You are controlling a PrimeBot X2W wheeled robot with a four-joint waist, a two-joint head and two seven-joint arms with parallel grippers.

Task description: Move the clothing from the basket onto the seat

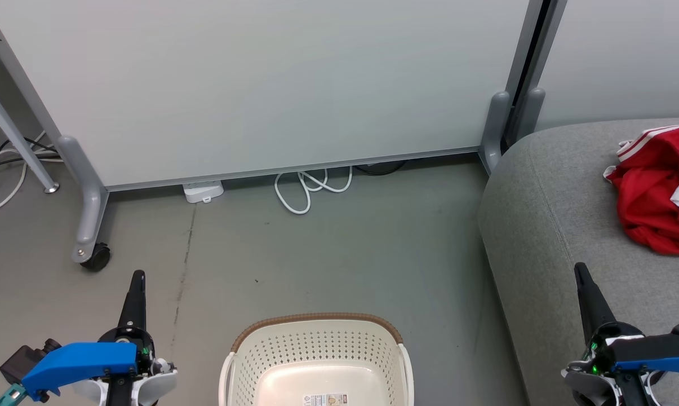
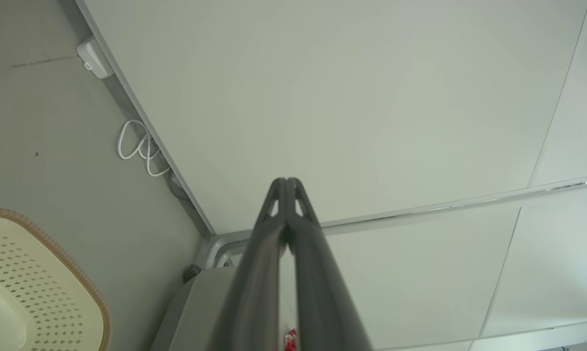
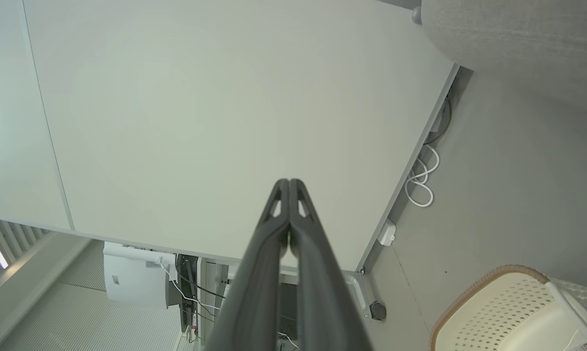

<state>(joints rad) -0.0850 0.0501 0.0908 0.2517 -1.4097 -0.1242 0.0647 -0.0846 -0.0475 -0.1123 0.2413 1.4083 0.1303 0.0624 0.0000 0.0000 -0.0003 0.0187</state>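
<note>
**Two robot arms with shut fingers flank a laundry basket; red clothing lies on the sofa**

Seen from the robot's head, a cream-white perforated basket (image 1: 316, 317) with a brown woven-look rim stands on a grey floor (image 1: 345, 254), low in the middle of the scene. Its smooth pale bottom is in plain sight, with a small printed label stuck on it.

To the right of the basket is a large light grey fabric sofa (image 1: 542, 197) with rounded edges. The clothing (image 1: 655, 197), a crumpled bright red heap with white striped trim, lies on the sofa cushion, well apart from the basket and partly cut off by the edge of the view. How many garments make up the heap cannot be told.

The left fingers (image 1: 136, 293) point upward to the left of the basket, pressed together and holding nothing. The right fingers (image 1: 587, 293) point upward to the right of the basket, over the sofa's front, also pressed together and holding nothing. Both wrist cameras show their own fingertips touching.

Beyond the basket stands a pale wheeled partition panel (image 1: 260, 84), with a looped white cable (image 1: 311, 189) on the floor at its foot.
</note>
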